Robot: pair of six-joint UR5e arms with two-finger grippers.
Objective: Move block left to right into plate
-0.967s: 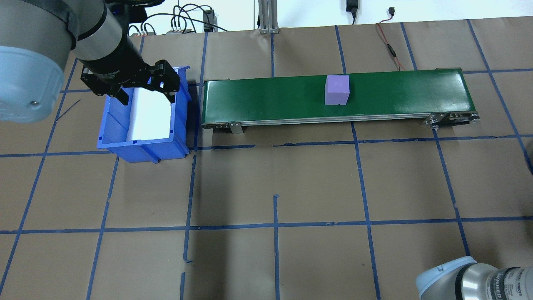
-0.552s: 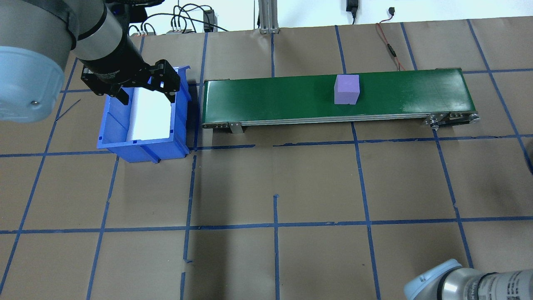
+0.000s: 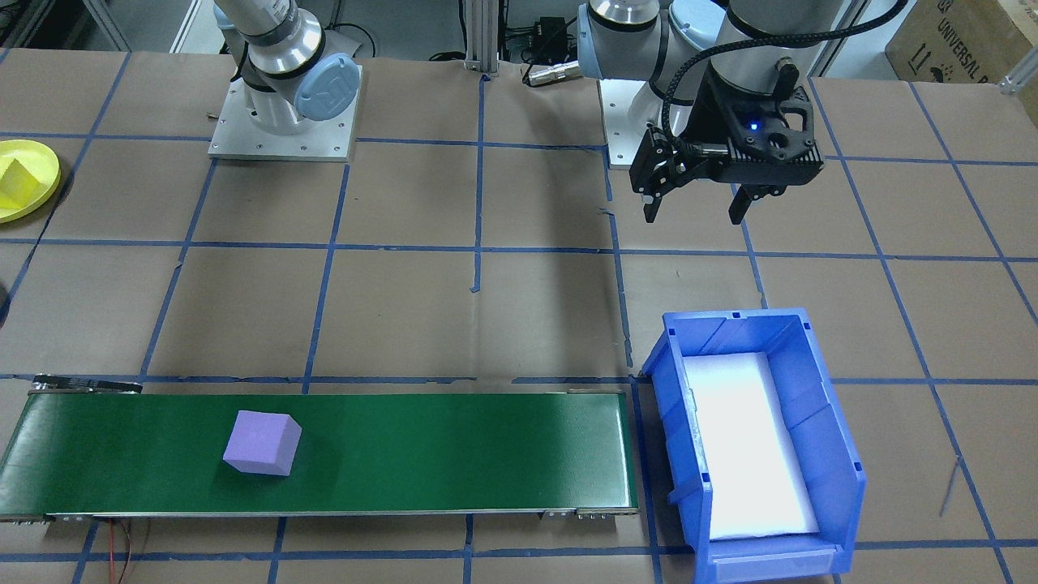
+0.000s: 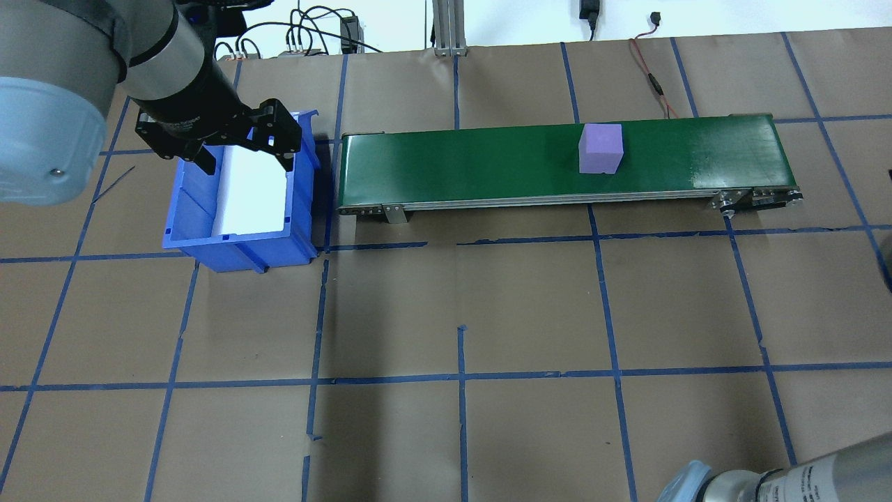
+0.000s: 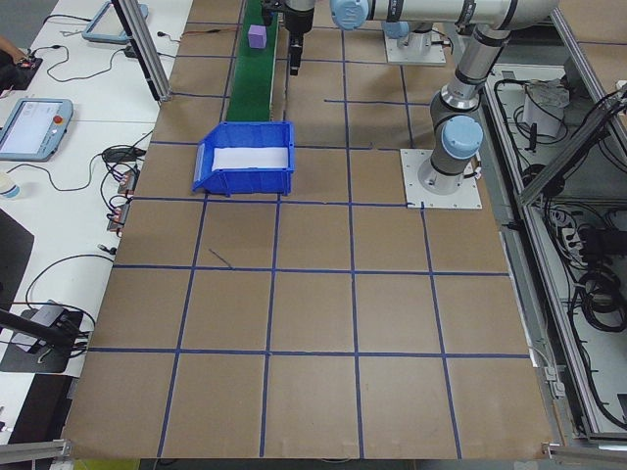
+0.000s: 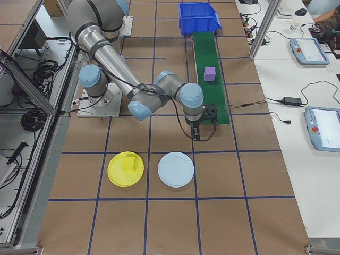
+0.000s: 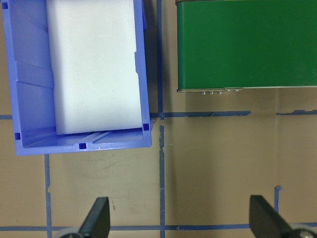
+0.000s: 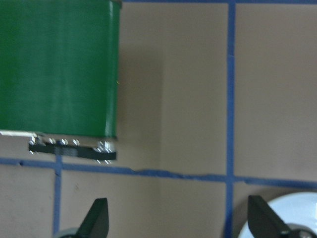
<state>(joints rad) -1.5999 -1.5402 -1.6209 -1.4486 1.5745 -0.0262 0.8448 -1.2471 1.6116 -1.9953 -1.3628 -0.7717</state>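
The block (image 4: 601, 148), a purple cube, rides on the green conveyor belt (image 4: 474, 164), right of its middle; it also shows in the front view as the block (image 3: 261, 443). The yellow plate (image 6: 126, 169) lies on the table past the belt's right end and holds a yellow piece; the front view has the plate (image 3: 24, 178) at its left edge. My left gripper (image 4: 246, 166) hangs open and empty above the blue bin's near side. My right gripper (image 8: 178, 218) is open and empty, low beside the belt's right end (image 8: 54, 64).
A blue bin (image 4: 240, 240) with a white foam liner stands at the belt's left end. A pale white plate (image 6: 176, 169) lies beside the yellow one, just under my right gripper's view. Cables run along the far table edge.
The block has travelled to the right along the belt. My right arm has shifted at the bottom right of the overhead view. The left arm has stayed still.
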